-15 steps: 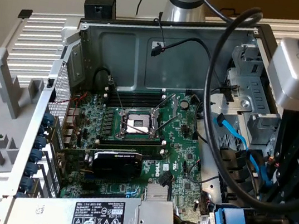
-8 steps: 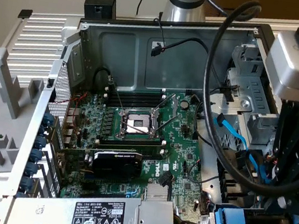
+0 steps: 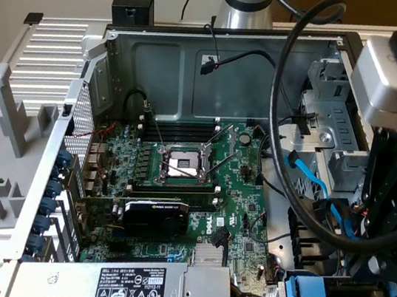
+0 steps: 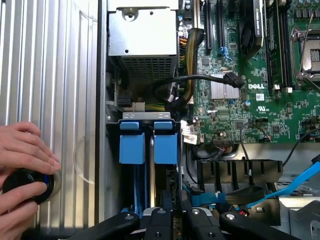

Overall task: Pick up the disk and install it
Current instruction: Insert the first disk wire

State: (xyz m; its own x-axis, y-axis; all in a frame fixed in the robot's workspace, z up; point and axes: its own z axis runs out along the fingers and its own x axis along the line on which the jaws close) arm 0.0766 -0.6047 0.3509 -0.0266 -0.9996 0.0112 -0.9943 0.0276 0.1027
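Observation:
The disk (image 4: 165, 148) stands on edge in the drive bay, its bright blue rail facing the wrist camera. A second blue-railed drive (image 4: 132, 148) sits right beside it. My gripper (image 4: 174, 206) is directly over the disk's near end, with its black fingers drawn close together on it. In the exterior view the gripper (image 3: 384, 258) hangs over the bay at the case's lower right corner, where the disk's blue rails (image 3: 311, 294) and a white label show.
The open case holds the green motherboard (image 3: 202, 171), a black graphics card (image 3: 154, 217) and the grey power supply (image 3: 147, 290). Thick black cables (image 3: 285, 169) loop beside the arm. A person's hand (image 4: 22, 165) rests on a black knob on the ribbed metal panel.

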